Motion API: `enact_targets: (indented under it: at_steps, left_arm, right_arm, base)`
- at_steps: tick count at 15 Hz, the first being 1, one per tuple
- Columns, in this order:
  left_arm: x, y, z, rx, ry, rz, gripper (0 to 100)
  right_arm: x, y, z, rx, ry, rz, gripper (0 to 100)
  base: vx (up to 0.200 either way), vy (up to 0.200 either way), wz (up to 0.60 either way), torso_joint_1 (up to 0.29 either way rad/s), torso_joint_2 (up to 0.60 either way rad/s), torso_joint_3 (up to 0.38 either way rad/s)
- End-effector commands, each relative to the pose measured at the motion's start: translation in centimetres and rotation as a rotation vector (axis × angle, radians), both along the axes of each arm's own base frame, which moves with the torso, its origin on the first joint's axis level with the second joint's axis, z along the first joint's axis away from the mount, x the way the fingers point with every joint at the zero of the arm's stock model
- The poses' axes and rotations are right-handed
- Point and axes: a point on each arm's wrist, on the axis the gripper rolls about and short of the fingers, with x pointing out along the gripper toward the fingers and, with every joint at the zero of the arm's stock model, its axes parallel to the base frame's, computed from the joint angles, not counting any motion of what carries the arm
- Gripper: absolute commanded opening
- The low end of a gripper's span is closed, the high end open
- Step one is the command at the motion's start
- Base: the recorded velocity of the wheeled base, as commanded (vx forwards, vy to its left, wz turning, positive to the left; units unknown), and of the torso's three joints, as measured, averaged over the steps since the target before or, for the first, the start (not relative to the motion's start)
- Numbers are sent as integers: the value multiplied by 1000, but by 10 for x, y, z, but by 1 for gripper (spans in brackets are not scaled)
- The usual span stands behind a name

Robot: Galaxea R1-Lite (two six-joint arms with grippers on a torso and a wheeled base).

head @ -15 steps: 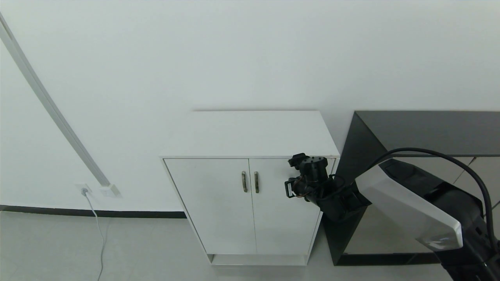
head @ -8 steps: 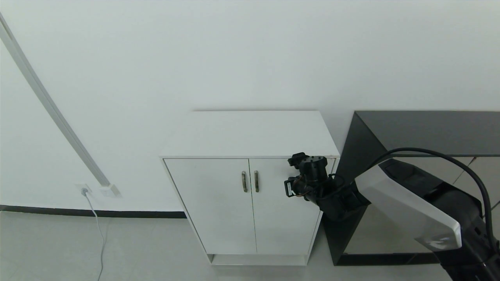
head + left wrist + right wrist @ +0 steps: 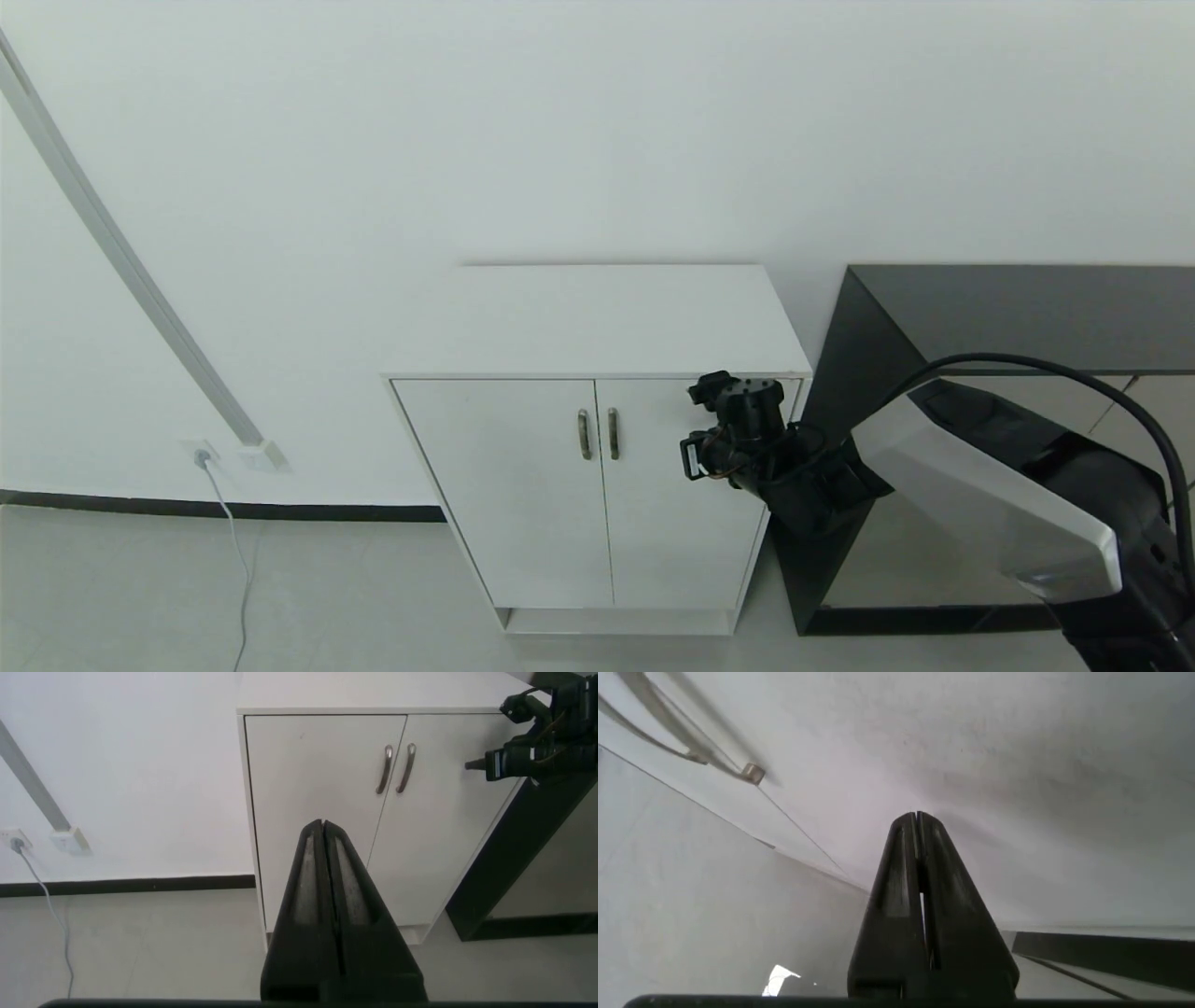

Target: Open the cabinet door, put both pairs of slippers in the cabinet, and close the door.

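At the far left, a wall socket (image 3: 199, 456) with a cable hangs low on the wall, well apart from everything I handle. My left end effector (image 3: 322, 823) is clenched, fingers pressed flat together, and points at the white cabinet (image 3: 597, 317) from well apart. The cabinet stands on the floor against the wall, both doors shut, with its two handles (image 3: 598, 434) side by side at the centre seam. My right end effector (image 3: 918, 818) is also clenched, holding nothing, and hangs in front of the right door (image 3: 681, 532), near its hinge edge and beside the handles, not on them.

The risk, as I judge it, is going for a handle with the fingers pressed together: they would knock or slide off it instead of gripping. The right door also swings toward my right arm and the dark glossy cabinet (image 3: 934, 299) just beside it, so it could jam.

The shut doors hide the shelves. Where the slippers lie, I cannot tell.
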Motion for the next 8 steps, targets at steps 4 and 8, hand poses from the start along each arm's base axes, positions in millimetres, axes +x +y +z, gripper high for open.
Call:
enact_targets:
  at_steps: [4, 8]
  left_arm:
    - [0, 0, 0, 0, 1, 0, 0]
    - [0, 0, 0, -2, 1, 1, 0]
  right_arm:
    - [-31, -15, 35, 43, -34, -30, 0]
    - [-66, -49, 64, 36, -72, -124, 0]
  base:
    - [0, 0, 0, 0, 0, 0]
    - [0, 0, 0, 0, 0, 0]
